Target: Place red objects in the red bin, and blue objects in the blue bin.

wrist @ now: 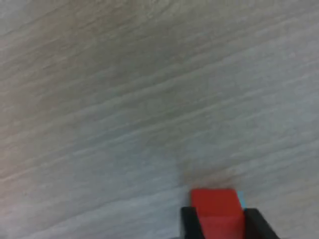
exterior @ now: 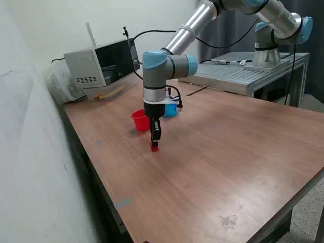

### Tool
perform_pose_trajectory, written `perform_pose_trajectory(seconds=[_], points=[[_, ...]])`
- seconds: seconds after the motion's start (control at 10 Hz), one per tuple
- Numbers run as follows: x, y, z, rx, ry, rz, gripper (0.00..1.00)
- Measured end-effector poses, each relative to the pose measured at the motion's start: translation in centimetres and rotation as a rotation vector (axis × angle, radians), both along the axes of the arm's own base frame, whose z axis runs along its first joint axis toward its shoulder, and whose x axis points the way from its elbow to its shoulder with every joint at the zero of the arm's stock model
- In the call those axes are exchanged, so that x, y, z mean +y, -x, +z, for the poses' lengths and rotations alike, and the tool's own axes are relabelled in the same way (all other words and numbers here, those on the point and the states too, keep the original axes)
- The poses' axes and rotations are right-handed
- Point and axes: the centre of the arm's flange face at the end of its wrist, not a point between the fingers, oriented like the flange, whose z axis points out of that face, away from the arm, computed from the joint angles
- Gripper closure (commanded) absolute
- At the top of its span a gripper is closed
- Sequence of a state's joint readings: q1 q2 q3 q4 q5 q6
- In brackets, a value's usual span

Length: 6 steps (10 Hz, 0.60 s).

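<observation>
Wooden table [exterior: 217, 167] in a lab, grey box unit [exterior: 96, 68] at the back edge, wall on the exterior view's left. UR5e gripper [exterior: 155, 144] is down at the tabletop with a red cube [wrist: 215, 211] between its fingers [wrist: 188, 224]; jaws look closed in on the cube's sides, cube at or just off the surface, can't tell which. Red cup [exterior: 140, 120] is near, just behind the gripper; light-blue cup [exterior: 170, 110] sits behind the wrist, partly hidden. No blue cubes visible in either view.

Risks as I read it:
- grip is right at the fingertips, so the cube could twist or slip on lift
- cup is light and close; a low transfer could clip the rim and tip it
- release off-centre and the cube bounces off the rim
</observation>
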<state>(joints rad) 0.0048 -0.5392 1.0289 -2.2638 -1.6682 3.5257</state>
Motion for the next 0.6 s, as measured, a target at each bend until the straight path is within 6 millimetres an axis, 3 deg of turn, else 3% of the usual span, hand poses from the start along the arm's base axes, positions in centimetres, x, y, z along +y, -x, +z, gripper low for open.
perform_pose_trajectory(seconds=[0.4,0.5,0.6], points=[[0.0,-0.2,-0.1,-0.011,-0.008,0.05,1.0],[0.1,-0.2,0.5,-0.01,-0.013,0.07,1.0],[0.8,-0.1,2.6,0.014,-0.018,0.081,1.0]])
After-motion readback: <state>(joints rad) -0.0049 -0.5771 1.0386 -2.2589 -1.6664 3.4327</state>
